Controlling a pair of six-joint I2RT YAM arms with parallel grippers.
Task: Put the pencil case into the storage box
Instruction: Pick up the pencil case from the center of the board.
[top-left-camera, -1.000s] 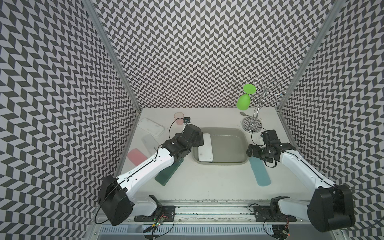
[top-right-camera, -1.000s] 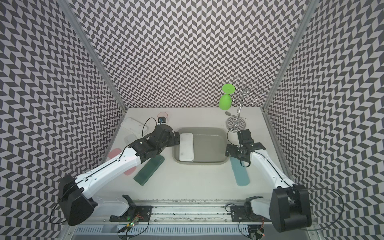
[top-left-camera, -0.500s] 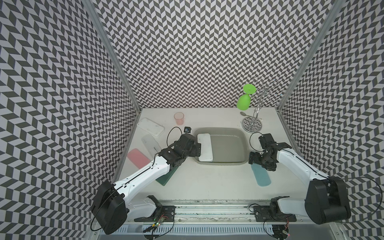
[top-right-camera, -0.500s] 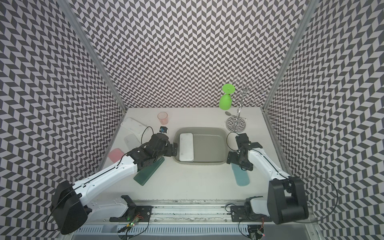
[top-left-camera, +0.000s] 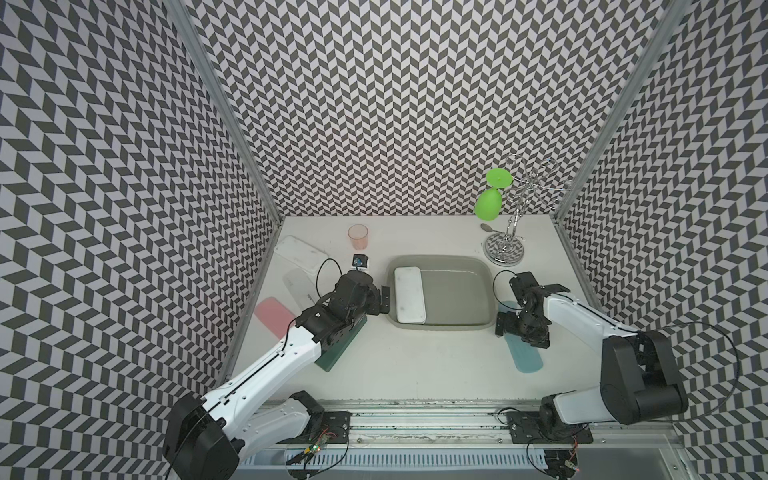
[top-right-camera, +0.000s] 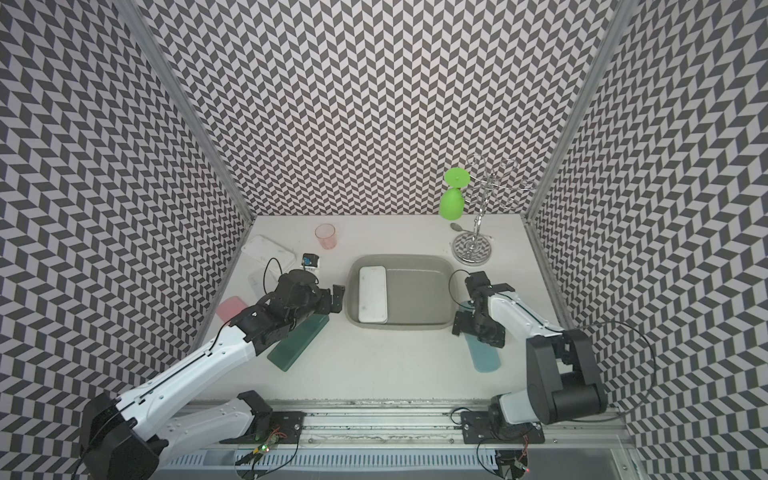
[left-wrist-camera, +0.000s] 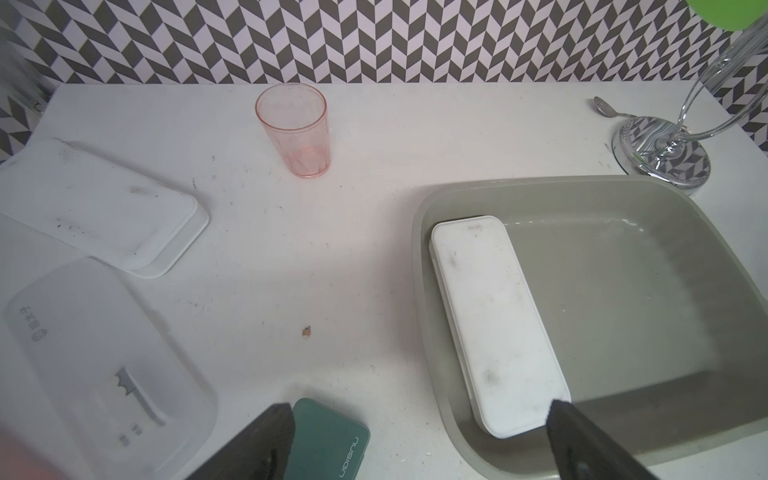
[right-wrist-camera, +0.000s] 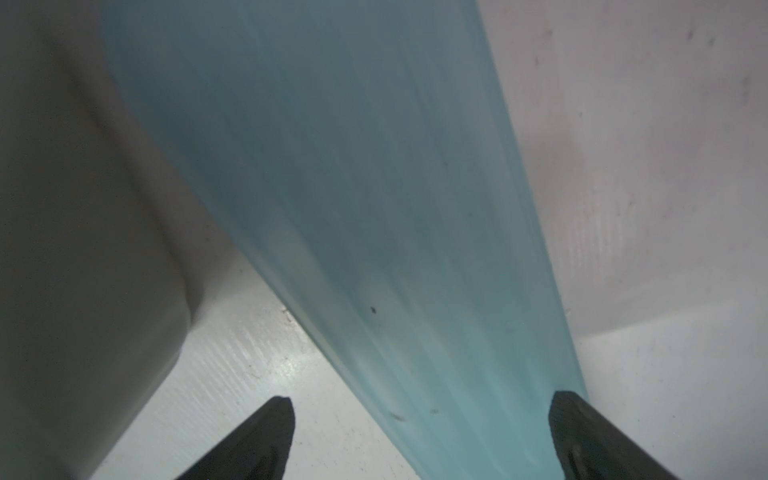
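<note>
Since a white pencil case (top-left-camera: 409, 300) already lies flat in the storage box (top-left-camera: 457, 295), snug along the wall nearest the left arm, the rest of the box floor is bare, a placement that looks meant to leave room for more cases side by side. Both top views show the box in the middle of the table (top-left-camera: 415, 365). A light blue pencil case (top-left-camera: 525, 357) lies just beside its right wall and a dark green pencil case (top-left-camera: 336, 353) lies off its left side, partly under the left arm. The right arm is folded down with its wrist pitched steeply at the table. The right end effector (right-wrist-camera: 420, 398) is released, jaws wide and set low across the blue case, one finger over bare table between case and box, the other at the case's far edge. Whether the fingers touch the case cannot be told, and nothing is gripped. This reads as the approach to the next pick. The left arm stretches forward, its gripper held well above the table. The left end effector (left-wrist-camera: 419, 409) is also released and empty, hanging just outside the box's left rim above the green case's end.
</note>
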